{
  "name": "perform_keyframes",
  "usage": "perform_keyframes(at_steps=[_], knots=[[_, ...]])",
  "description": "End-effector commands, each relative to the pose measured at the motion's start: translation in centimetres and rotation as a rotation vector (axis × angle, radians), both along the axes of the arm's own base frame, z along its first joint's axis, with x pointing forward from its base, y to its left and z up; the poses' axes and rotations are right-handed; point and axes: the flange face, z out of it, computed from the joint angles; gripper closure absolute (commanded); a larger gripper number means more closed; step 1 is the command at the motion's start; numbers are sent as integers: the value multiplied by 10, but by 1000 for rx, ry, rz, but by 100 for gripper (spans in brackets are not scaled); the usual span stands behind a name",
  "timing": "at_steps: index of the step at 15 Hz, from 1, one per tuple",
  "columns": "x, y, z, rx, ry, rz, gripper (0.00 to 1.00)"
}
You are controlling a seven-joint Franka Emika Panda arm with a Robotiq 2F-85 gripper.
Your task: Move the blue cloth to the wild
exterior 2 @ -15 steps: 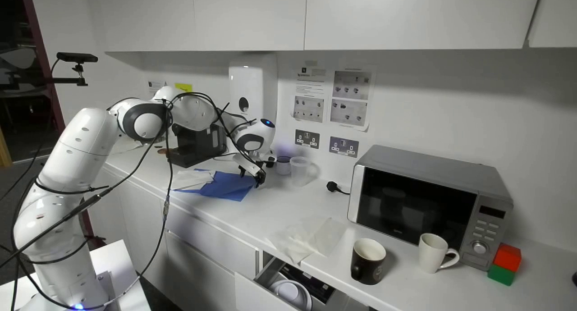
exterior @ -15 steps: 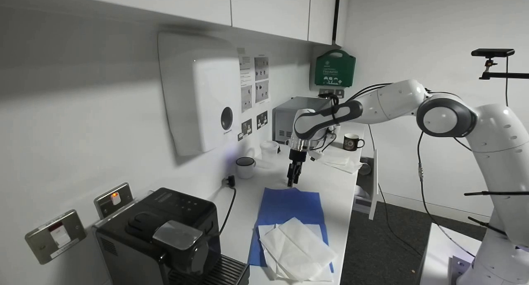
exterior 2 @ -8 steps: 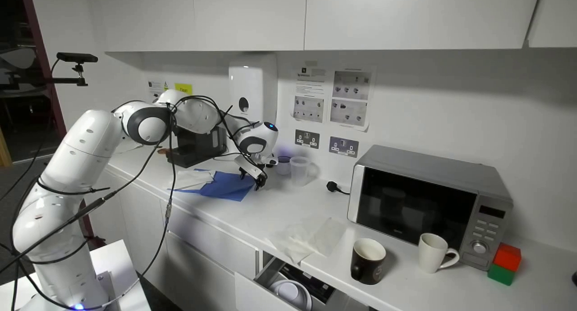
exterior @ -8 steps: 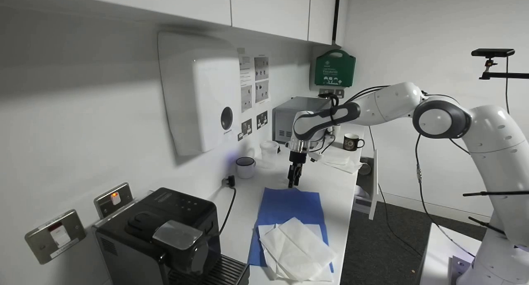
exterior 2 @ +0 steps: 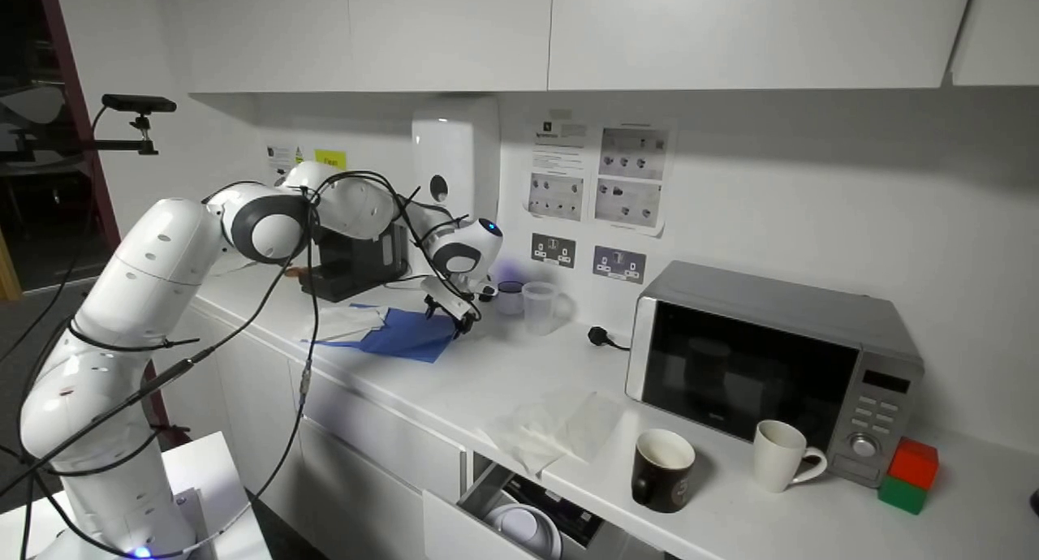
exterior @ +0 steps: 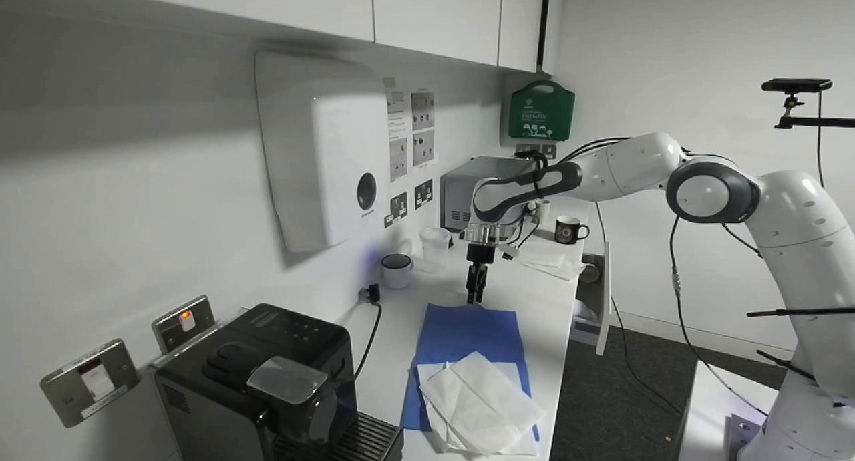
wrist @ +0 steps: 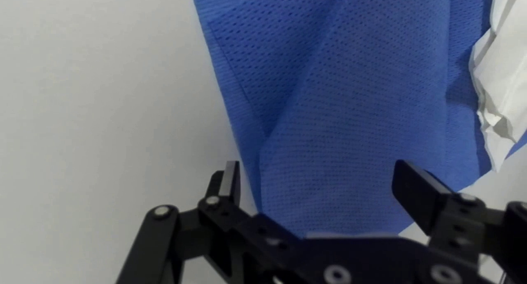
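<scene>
Exterior view, drawer [exterior 2: 464, 532] holding dishes [exterior 2: 523, 528], wrist view, gripper [wrist: 318, 175] wide at blue cloth [wrist: 354, 111] edge

White arm [exterior: 711, 190] arched up and over, forearm [exterior: 618, 170] sloping down to a bent wrist [exterior: 494, 202], black gripper [wrist: 316, 168] pointing downward, its two fingers [wrist: 420, 191] spread well apart

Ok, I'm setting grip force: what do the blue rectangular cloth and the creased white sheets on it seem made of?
The blue rectangular cloth looks like matt fabric, perhaps non-woven: the wrist view shows tiny dimples or holes and soft folds. The creased white sheets look like matt paper or tissue, given their sharp creases and crumpled edges, though thin fabric is possible.
</scene>
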Motion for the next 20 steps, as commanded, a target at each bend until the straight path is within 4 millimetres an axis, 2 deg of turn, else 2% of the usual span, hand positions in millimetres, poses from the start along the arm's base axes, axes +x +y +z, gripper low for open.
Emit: perform_keyframes(at_steps=[1,7,8,9,15,18,20], knots=[[4,-3,2,75,11,28,0],[4,-2,-12,97,35,20,0],[3,-3,-14,97,38,16,11],[2,-4,-15,92,41,12,26],[1,-8,-15,90,41,5,73],[1,-11,-12,87,38,-1,95],[1,-12,-9,82,35,-5,100]])
